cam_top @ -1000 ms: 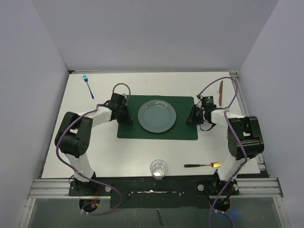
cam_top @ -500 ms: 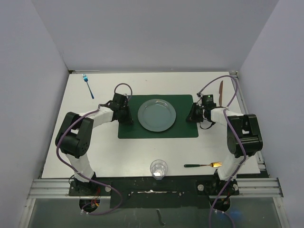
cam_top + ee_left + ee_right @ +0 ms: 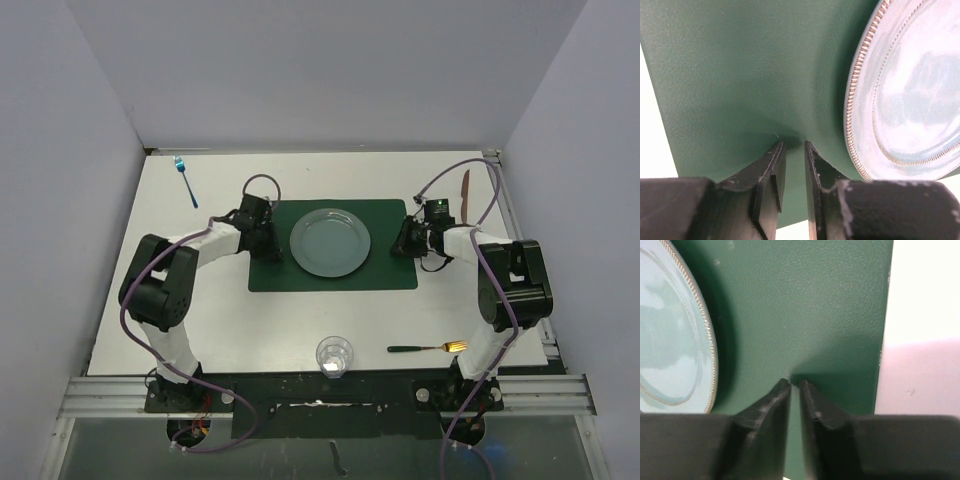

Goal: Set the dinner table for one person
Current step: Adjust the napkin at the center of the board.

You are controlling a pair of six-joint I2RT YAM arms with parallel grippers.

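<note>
Left gripper (image 3: 792,145) is cracked open a little with nothing between the jaws. Its tips are down on the left margin of the green placemat (image 3: 385,272), just beside the plate (image 3: 330,242). Right gripper (image 3: 795,383) is cracked open a little too, empty, tips on the mat's right margin near its edge. Can't tell whether the tips press on the mat or just graze it

Progress, my read: early to middle. The mat lies mid-bench (image 3: 250,320), roughly square to the edges, with the plate centred on it, so the base of the setting looks done. Nothing else is placed:
- fork (image 3: 430,348) flat on the bench near the front edge, right of centre, well apart from the mat
- glass (image 3: 335,354) at the front edge, in front of the mat, not on it
- blue spoon (image 3: 186,180) near the far left corner
- copper-coloured piece (image 3: 465,190) at the far right, probably the knife, too small to be sure

Left to do: fork, knife and spoon to the sides of the plate, glass up beside it

In the way: both grippers sit on the mat's margins, right where the cutlery should go, so they need to clear off first. The purple cable (image 3: 497,190) arcs round the knife in the top view, a possible snag. The cutlery is thin and flat on the bench, so probably fiddly to pick
</note>
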